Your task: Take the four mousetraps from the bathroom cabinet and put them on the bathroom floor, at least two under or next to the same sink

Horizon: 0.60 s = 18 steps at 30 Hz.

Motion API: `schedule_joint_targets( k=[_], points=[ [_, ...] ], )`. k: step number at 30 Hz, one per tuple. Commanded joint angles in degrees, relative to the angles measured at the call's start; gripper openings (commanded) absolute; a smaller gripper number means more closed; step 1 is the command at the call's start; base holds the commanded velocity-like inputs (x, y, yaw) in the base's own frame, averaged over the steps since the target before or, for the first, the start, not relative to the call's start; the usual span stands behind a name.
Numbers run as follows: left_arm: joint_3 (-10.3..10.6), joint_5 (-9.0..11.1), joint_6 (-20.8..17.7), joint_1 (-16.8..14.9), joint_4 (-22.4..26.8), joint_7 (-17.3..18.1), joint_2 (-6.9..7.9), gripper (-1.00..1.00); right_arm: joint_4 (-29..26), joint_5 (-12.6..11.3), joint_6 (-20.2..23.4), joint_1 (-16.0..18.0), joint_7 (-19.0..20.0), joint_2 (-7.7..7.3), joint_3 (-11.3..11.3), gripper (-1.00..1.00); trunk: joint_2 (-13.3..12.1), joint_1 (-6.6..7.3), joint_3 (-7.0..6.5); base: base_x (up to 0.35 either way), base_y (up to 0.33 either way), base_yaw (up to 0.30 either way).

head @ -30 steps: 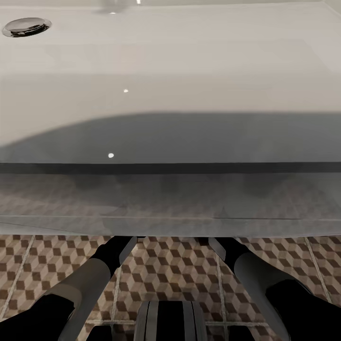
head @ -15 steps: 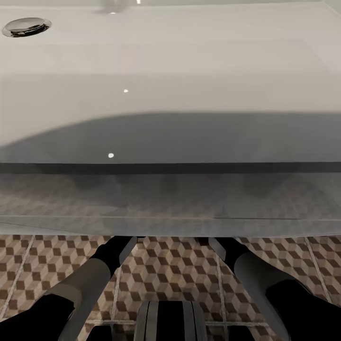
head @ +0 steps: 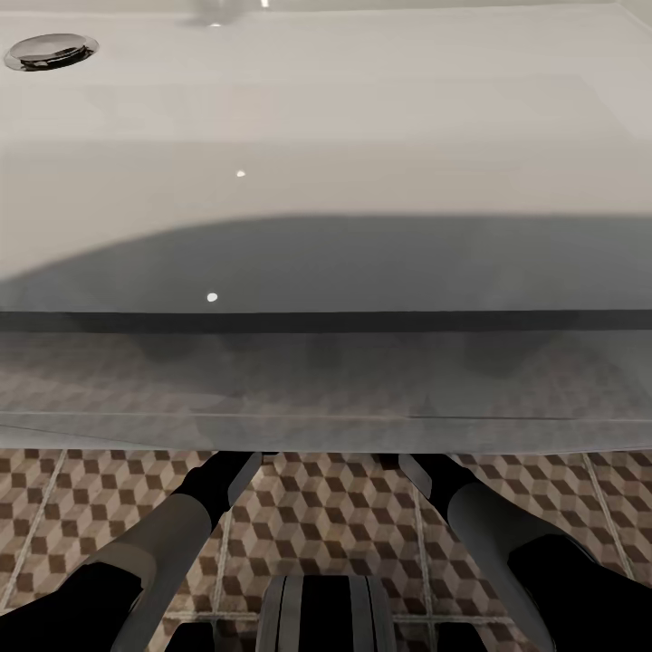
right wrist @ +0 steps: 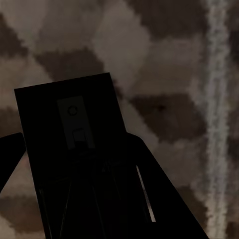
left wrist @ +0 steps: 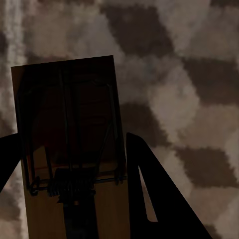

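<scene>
Head view puts you right over the sink (head: pixel 326 136), its white basin spreading from nine to three o'clock with the chrome drain (head: pixel 50 51) up at eleven. Below its front edge you see the bathroom floor (head: pixel 326 516), and both of your forearms reach forward from seven and five o'clock and pass out of sight under the basin.

Your left wrist view shows the left tool (left wrist: pixel 72 164) pinching a mousetrap (left wrist: pixel 67 124) between its dark fingers (left wrist: pixel 149 189); the tan board with its wire bar juts out past them over the cube tiles.

Your right wrist view shows the right tool (right wrist: pixel 74 169) pinching a second mousetrap (right wrist: pixel 69 129), deep in shadow, above the tiles and beside a pale grout line (right wrist: pixel 216 119). You cannot tell whether either board touches the floor.
</scene>
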<state>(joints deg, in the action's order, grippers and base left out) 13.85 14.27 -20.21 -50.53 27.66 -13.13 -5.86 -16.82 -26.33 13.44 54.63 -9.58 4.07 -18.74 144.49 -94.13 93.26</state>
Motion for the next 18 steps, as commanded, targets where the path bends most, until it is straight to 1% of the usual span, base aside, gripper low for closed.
schedule_joint_targets(
  k=[1, 18],
  points=[
    [0.4, 0.6, -0.3, -1.6, 0.1, -0.5, 0.06, -1.00, -0.1, -0.4, 0.3, 4.3, -0.4, -0.03, -0.6, -1.00, 0.0, 0.02, 0.02, 0.000, 0.000, 0.000],
    [0.4, 0.6, -0.3, -1.6, 0.1, -0.5, 0.06, -1.00, -0.1, -0.5, 0.3, 4.3, -0.4, -0.03, -0.5, -1.00, 0.0, 0.02, 0.02, 0.000, 0.000, 0.000]
  ],
)
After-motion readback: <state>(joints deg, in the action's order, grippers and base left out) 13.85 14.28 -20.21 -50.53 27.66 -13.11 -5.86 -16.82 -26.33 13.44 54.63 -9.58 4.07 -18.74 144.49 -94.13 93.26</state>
